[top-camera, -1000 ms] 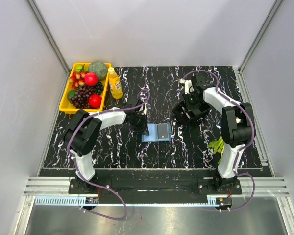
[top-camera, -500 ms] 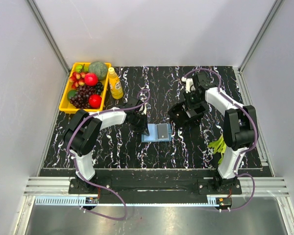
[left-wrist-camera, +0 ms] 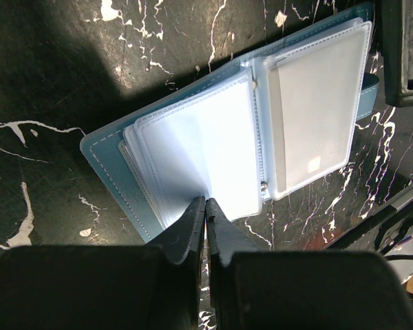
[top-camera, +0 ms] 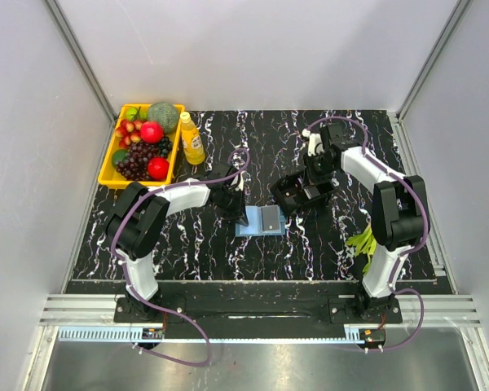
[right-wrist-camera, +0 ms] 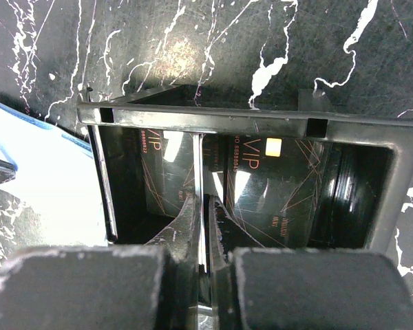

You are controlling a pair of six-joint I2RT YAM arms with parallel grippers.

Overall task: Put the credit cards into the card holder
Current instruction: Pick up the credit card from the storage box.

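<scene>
The blue card holder lies open at mid-table, and its clear sleeves show in the left wrist view. One grey card sits in its right sleeve. My left gripper is shut on the near edge of a clear sleeve page, at the holder's left side. Dark credit cards marked VIP stand inside a black box frame. My right gripper is shut on a thin upright plate inside that box, just right of the holder. I cannot tell whether the plate is a card or a divider.
A yellow tray of fruit stands at the back left, with a yellow bottle beside it. A green leafy item lies near the right arm's base. The black box's corner shows in the left wrist view.
My right gripper and the black box have moved left and nearer, up to the card holder's right edge. The left gripper and the holder have stayed put.
</scene>
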